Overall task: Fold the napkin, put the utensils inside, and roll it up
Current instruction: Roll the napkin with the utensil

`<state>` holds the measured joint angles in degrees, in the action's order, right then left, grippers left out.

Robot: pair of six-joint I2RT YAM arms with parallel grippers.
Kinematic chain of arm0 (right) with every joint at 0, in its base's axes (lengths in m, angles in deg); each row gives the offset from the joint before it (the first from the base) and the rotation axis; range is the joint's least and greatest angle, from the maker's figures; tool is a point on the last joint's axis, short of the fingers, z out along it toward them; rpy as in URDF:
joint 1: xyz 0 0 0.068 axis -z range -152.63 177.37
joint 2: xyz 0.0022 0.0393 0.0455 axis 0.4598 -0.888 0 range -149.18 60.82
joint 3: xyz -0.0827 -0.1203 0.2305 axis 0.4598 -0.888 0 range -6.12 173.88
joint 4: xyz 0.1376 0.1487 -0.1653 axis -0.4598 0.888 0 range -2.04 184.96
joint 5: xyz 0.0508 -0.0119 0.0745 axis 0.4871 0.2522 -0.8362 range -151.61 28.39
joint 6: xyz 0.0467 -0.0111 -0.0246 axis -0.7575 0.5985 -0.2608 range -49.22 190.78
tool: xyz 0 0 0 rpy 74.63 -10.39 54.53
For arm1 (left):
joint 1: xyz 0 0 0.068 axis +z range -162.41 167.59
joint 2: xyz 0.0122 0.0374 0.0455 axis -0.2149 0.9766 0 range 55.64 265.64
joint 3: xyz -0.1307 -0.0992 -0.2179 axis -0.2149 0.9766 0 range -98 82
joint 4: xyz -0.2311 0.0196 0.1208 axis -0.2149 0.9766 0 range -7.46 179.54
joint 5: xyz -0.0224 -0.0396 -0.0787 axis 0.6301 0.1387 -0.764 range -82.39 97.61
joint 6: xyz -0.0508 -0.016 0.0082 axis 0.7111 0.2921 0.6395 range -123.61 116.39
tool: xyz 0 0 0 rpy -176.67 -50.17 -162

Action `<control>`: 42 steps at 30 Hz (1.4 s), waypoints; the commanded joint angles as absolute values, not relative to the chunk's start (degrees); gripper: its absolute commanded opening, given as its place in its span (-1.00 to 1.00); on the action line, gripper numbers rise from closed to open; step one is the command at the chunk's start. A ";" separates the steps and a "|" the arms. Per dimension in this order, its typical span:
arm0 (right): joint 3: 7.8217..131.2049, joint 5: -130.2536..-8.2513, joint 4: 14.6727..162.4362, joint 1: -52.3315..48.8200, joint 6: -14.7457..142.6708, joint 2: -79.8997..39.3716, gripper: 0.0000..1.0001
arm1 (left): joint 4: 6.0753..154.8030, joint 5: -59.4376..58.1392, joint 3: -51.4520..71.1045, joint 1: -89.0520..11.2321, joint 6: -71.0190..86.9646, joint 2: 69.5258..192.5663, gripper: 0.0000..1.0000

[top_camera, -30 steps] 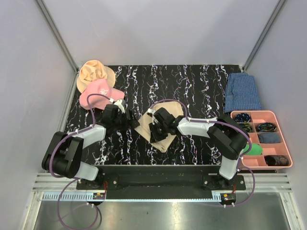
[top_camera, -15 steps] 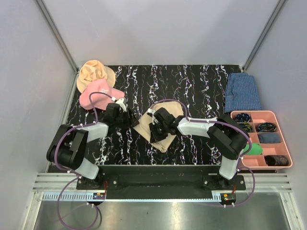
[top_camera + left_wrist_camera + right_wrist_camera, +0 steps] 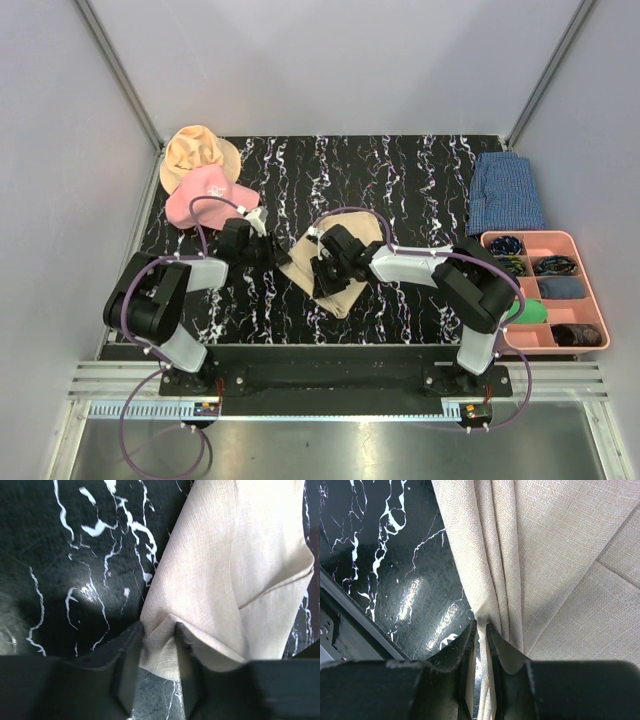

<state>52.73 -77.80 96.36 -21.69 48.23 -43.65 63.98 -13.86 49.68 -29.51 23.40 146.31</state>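
**Two robot arms pinch a corner and an adjoining edge of a beige napkin (image 3: pixel 342 297) on a black marble table (image 3: pixel 400 190)**

Seen from above, the napkin lies partly folded in the middle of the table, between the two arms. It sits well apart from everything else.

The left gripper (image 3: pixel 159 631) reaches in from the left. Its wrist camera shows the two dark fingers straddling a corner of the cloth and pressing it from both sides. The weave is puckered into a small ridge between them, so this claw is grasping the napkin's corner.

The right gripper (image 3: pixel 481 629) sits over the napkin's middle. Its wrist camera shows the fingers drawn close together on a thin bundle of pleats at the cloth's edge. This claw is also clenched on the napkin.

Holding the cloth at two separated places looks deliberate. With both places gripped, the arms could probably lift the soft fabric, pull it flat and lay one part over another without it slumping. The fold appears unfinished.

No utensils can be made out in any view, so placing and rolling seem to lie ahead.

A pink cap (image 3: pixel 205 190) and a tan hat (image 3: pixel 195 150) sit at the far left. A blue checked cloth (image 3: pixel 507 192) and a pink tray (image 3: pixel 597 300) sit at the right. None of them touches the work.
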 commanded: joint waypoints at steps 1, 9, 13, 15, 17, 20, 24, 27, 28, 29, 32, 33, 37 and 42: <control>51.45 -77.34 100.70 -21.32 49.07 -44.83 -0.56 | 63.55 -17.26 51.85 -29.46 23.64 147.75 -0.41; 56.09 -77.17 105.88 -21.32 51.44 -37.72 -0.02 | 71.02 -14.19 50.01 -29.46 23.99 145.99 -1.00; 58.39 -75.68 107.47 -22.02 54.95 -34.02 0.15 | 75.68 -13.39 48.07 -29.46 25.04 145.73 -1.00; 58.83 -72.70 107.38 -22.99 58.64 -32.70 0.21 | 78.58 -13.74 46.59 -29.46 25.40 145.90 -1.00; 59.09 -67.80 107.30 -25.00 62.66 -32.87 0.25 | 81.47 -14.10 45.53 -29.46 25.48 146.34 -1.00; 59.18 -61.90 105.90 -27.73 66.63 -34.63 0.29 | 85.42 -14.45 43.50 -29.46 25.84 147.13 -1.00; 57.95 -56.52 101.15 -30.46 69.63 -36.56 0.31 | 89.31 -15.41 40.96 -29.37 25.84 148.01 -1.00; 57.78 -54.23 98.34 -31.86 70.51 -38.06 0.30 | 91.06 -15.50 40.42 -29.37 25.57 148.19 -1.00; 57.86 -53.79 97.72 -32.13 72.34 -38.76 0.31 | 91.59 -15.50 40.08 -29.37 25.57 148.28 -1.00; 57.78 -54.05 96.67 -32.48 72.71 -39.11 0.31 | 91.86 -15.68 39.98 -29.37 25.49 148.45 -1.00; 57.77 -54.84 94.82 -33.18 74.11 -40.96 0.31 | 92.39 -15.94 39.55 -29.46 25.48 149.07 -1.00; 57.78 -54.93 94.64 -33.27 74.47 -41.48 0.31 | 92.47 -16.03 39.54 -29.37 25.48 149.15 -1.00; 57.78 -55.46 93.76 -33.71 75.52 -43.86 0.32 | 92.83 -15.94 39.46 -29.37 25.49 149.07 -1.00; 58.13 -53.09 93.85 -33.71 75.35 -46.58 0.32 | 92.91 -16.03 39.54 -29.29 25.48 149.07 -1.00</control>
